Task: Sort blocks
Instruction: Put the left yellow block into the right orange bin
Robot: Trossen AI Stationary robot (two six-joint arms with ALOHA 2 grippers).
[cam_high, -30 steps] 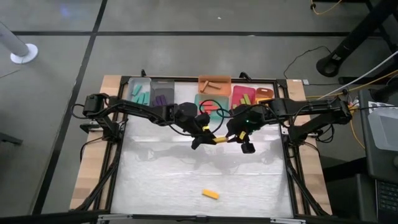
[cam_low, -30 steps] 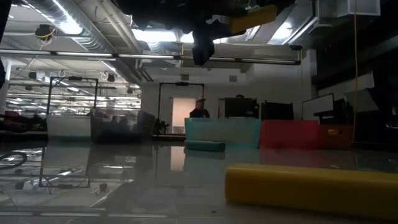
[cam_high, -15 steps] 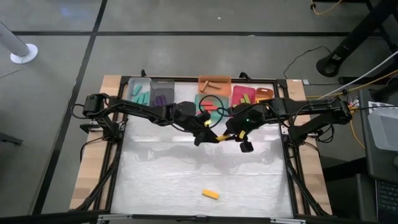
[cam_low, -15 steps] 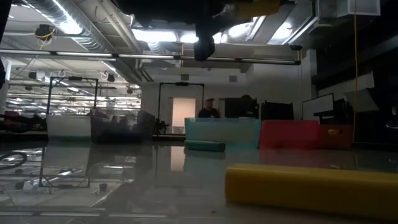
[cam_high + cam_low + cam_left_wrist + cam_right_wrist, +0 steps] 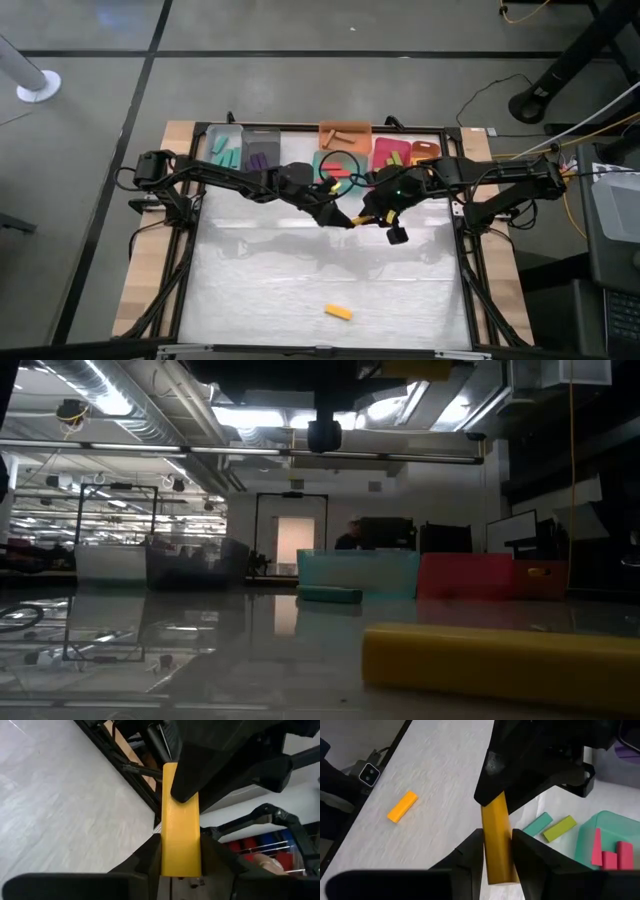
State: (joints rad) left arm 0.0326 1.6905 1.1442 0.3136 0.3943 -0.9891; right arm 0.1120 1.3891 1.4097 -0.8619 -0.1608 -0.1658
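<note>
A yellow block hangs in the air over the table's far middle, between both grippers. My left gripper comes at it from the left and my right gripper from the right; each is shut on one end. The low view shows the block at the top edge. A second yellow block lies flat near the near edge, also seen in the low view and the right wrist view. A teal block and an olive block lie flat beside the teal bin. My left gripper pinches the yellow block's left end between its two fingers, coming from the table's left along the block's length. The block is lifted clear. My right gripper pinches the same block's right end between its two fingers, coming from the table's right along its length. The block's far end goes under the left gripper's fingers.
Bins stand in a row along the far edge: two clear ones with teal and purple blocks, an orange bin, a teal bin holding red blocks, a pink bin and a small orange bin. A person shows far behind.
My left gripper has turned and risen a little, so less yellow shows between the two grippers. In the low view the block has risen further, and only a sliver of it still shows at the top edge.
</note>
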